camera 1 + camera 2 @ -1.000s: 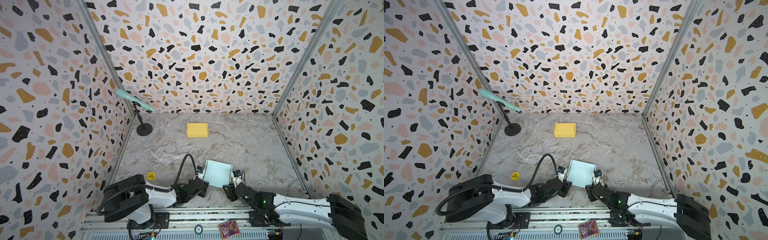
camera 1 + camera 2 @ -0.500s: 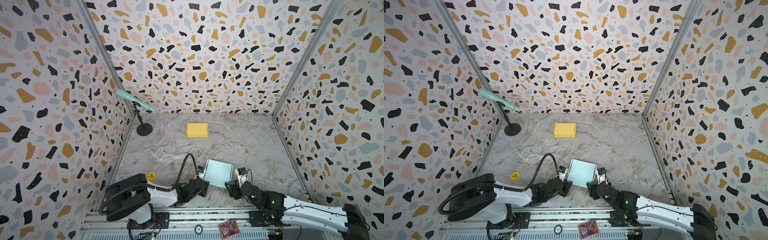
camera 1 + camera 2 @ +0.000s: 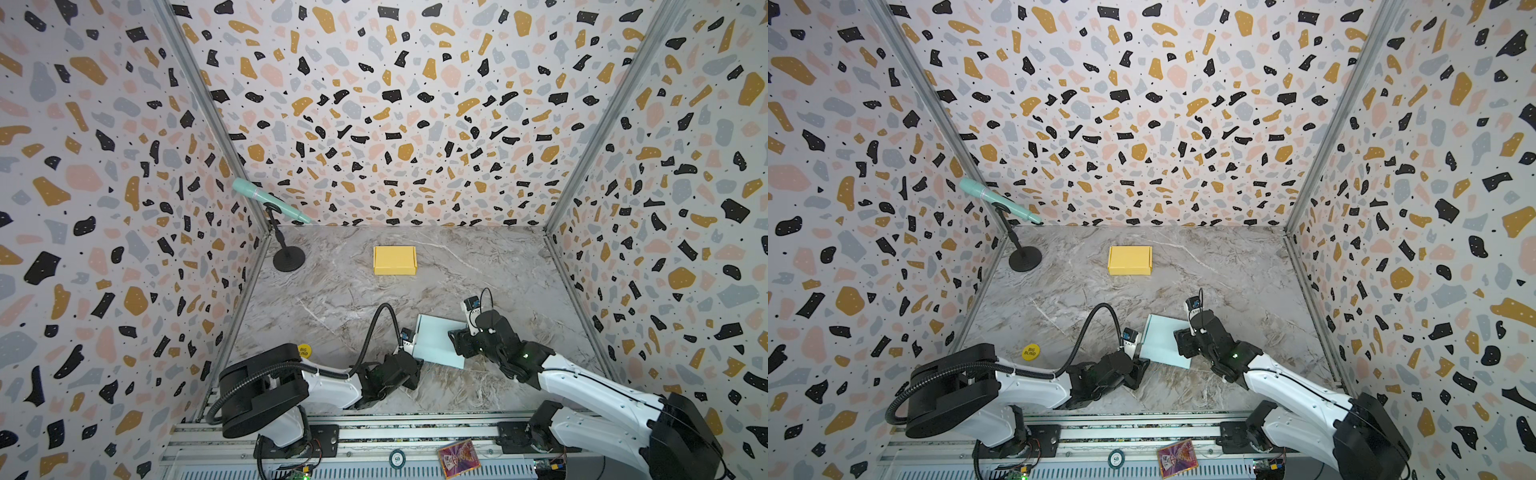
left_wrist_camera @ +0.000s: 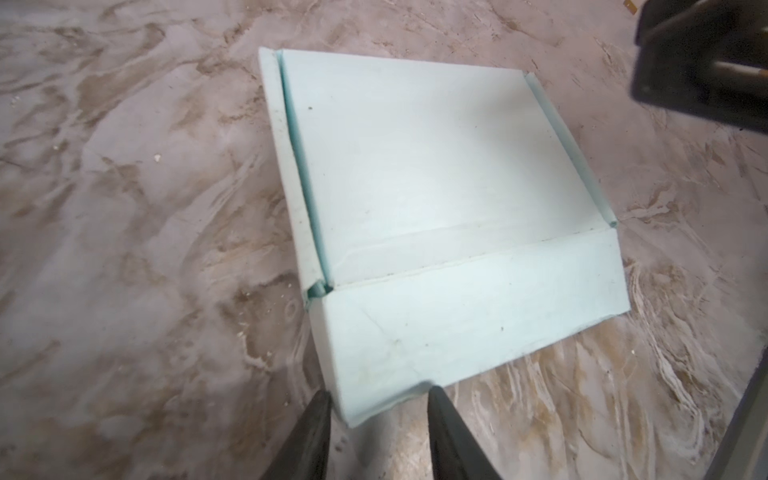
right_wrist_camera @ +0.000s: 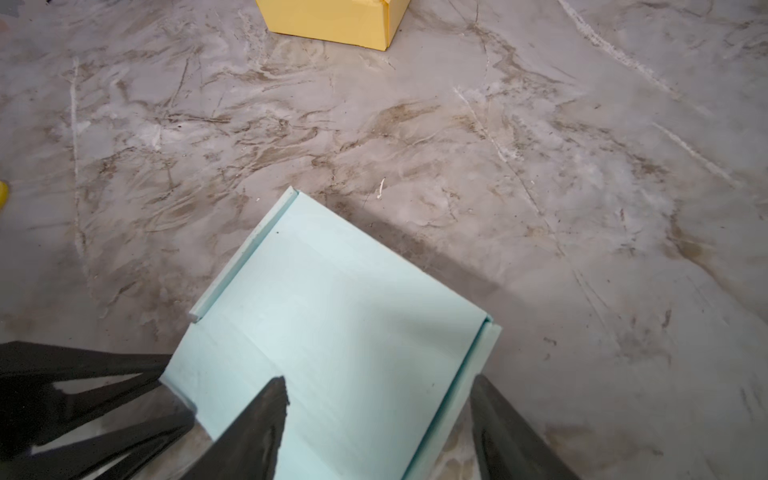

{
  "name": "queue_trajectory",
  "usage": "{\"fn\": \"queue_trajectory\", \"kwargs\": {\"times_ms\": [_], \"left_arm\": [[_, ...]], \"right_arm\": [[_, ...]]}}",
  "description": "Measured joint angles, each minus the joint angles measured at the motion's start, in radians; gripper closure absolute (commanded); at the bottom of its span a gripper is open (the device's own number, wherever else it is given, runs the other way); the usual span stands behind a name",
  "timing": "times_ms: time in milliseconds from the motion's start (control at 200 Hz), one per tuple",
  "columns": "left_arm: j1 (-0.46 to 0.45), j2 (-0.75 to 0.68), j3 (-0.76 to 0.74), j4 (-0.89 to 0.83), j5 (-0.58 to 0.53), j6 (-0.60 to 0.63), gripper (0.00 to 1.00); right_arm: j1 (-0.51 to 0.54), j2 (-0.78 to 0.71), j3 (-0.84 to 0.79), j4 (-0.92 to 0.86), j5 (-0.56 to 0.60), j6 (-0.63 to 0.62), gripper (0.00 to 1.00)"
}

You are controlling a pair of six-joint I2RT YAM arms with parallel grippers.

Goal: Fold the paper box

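The pale blue paper box (image 3: 434,338) (image 3: 1158,338) lies near the table's front middle, its lid down and narrow strips standing along two side edges (image 4: 291,166). My left gripper (image 3: 413,365) (image 4: 378,397) is at the box's near left corner. Both fingertips (image 4: 322,401) touch that corner, one on each side of it. My right gripper (image 3: 459,343) (image 5: 376,386) stands open across the box's right edge. One of its fingers (image 5: 272,395) is over the lid and the other is outside the side wall. A folded yellow box (image 3: 395,260) (image 5: 336,18) sits at the back.
A mint microphone (image 3: 268,201) on a black stand (image 3: 289,258) occupies the back left corner. A yellow chip (image 3: 304,351) lies by the left arm. A coloured card (image 3: 458,457) and a round token (image 3: 397,458) rest on the front rail. Patterned walls close three sides.
My right gripper has opened wider and moved from the box's near right corner further back along its right edge. The left gripper and the box have shifted slightly back and to the right.
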Motion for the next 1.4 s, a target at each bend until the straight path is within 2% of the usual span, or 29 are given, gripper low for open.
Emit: {"fn": "queue_trajectory", "kwargs": {"times_ms": [200, 375, 691, 876, 1141, 1402], "left_arm": [[0.005, 0.01, 0.015, -0.001, 0.001, 0.006, 0.59], [0.005, -0.016, 0.006, -0.016, 0.0, 0.006, 0.57], [0.005, -0.193, -0.053, -0.126, 0.0, 0.006, 0.55], [0.033, -0.274, -0.009, -0.206, 0.017, 0.015, 0.6], [0.064, -0.22, 0.122, -0.235, 0.092, 0.039, 0.67], [0.035, -0.081, 0.174, -0.225, 0.142, 0.052, 0.69]], "right_arm": [[-0.114, 0.182, 0.041, 0.086, -0.139, -0.113, 0.27], [-0.145, 0.298, 0.074, 0.144, -0.207, -0.167, 0.26], [-0.145, 0.315, 0.098, 0.154, -0.232, -0.2, 0.25], [-0.147, 0.302, 0.149, 0.132, -0.215, -0.219, 0.25], [-0.176, 0.338, 0.253, 0.125, -0.212, -0.255, 0.25], [-0.214, 0.455, 0.269, 0.143, -0.308, -0.26, 0.23]]}}
